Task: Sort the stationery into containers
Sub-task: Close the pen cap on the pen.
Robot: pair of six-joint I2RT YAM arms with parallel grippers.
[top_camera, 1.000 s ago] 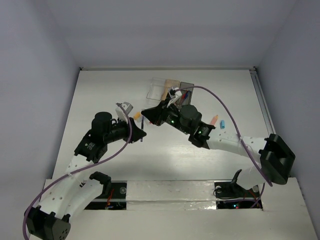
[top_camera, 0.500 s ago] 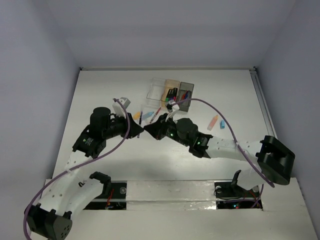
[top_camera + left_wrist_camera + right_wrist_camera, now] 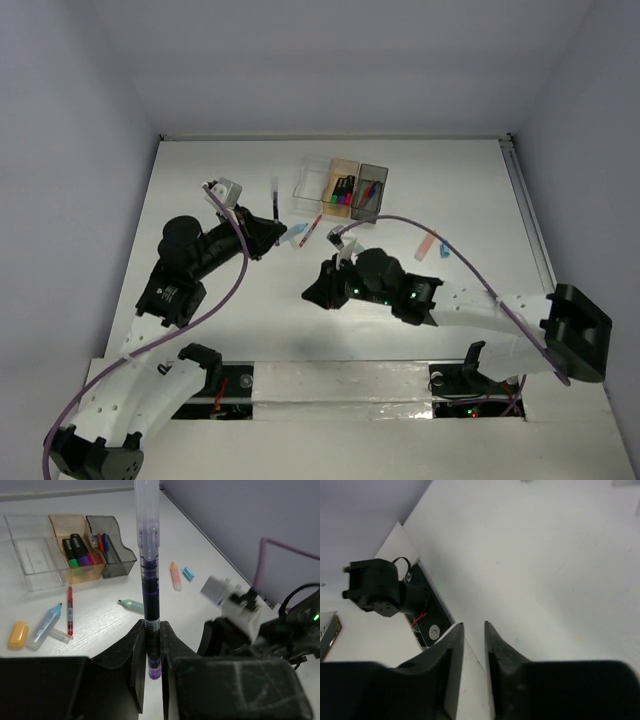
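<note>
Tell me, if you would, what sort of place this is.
Probably a robotics lab test cell: a white table boxed in by plain wall panels, two arms bolted at its near edge, and pens with three small sorting boxes laid out.

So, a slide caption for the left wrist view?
Left gripper holds purple pen upright; three boxes and loose stationery lie beyond.

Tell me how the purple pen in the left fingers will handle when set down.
The purple pen stands straight, so it is probably stiff. Its barrel looks round and smooth: likely to roll on the table. Pinched near its lower end by the left fingers, it may pivot.
</note>
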